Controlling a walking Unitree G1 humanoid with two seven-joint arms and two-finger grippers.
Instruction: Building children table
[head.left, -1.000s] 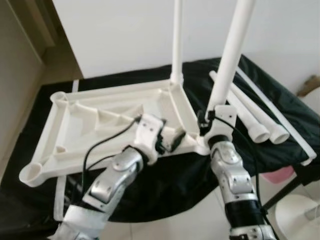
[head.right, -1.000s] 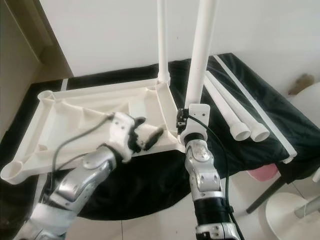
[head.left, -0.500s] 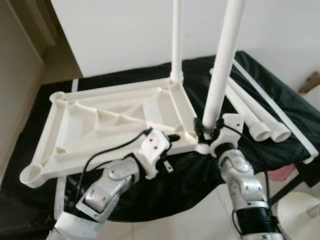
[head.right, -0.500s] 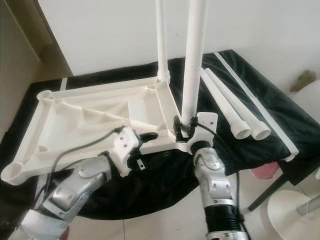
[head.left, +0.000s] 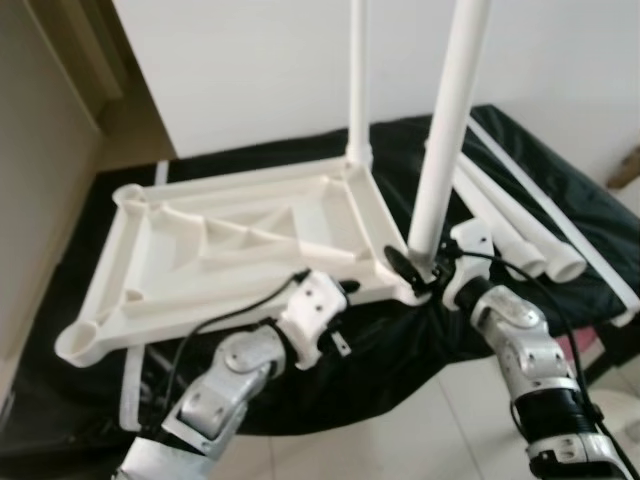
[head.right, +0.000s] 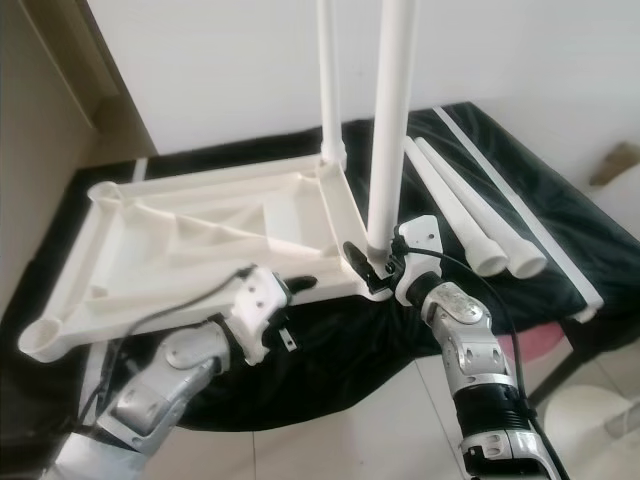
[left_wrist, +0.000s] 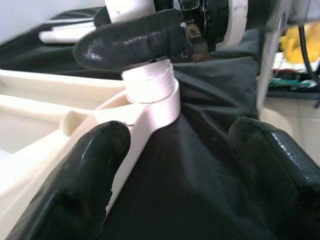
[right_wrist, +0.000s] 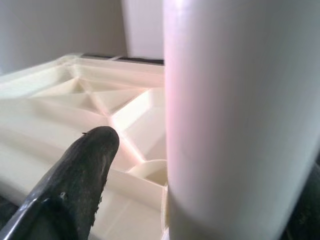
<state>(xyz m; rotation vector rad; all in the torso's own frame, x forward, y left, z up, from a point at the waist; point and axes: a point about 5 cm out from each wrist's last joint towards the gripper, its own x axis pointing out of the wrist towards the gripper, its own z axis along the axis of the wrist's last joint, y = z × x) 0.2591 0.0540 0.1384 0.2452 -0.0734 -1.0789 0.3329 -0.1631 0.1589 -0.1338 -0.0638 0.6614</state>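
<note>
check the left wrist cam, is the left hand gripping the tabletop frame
No, the left hand is open, its fingers apart with the edge of the tabletop frame and black cloth between them.

The scene is viewed from above by the two head cameras, which are aimed forward and down at an upturned white tabletop (head.left: 240, 240) laid on a black cloth (head.left: 540, 210); nearly the same field is covered by both, offset slightly sideways. The near corner socket (left_wrist: 152, 97) is seen very close from the left wrist camera, framed between that arm's black fingers (left_wrist: 90, 170). An upright white leg (right_wrist: 235, 115) is faced at extremely short range by the right wrist camera. The socket corner is shared by all views except the right wrist camera's.
</note>
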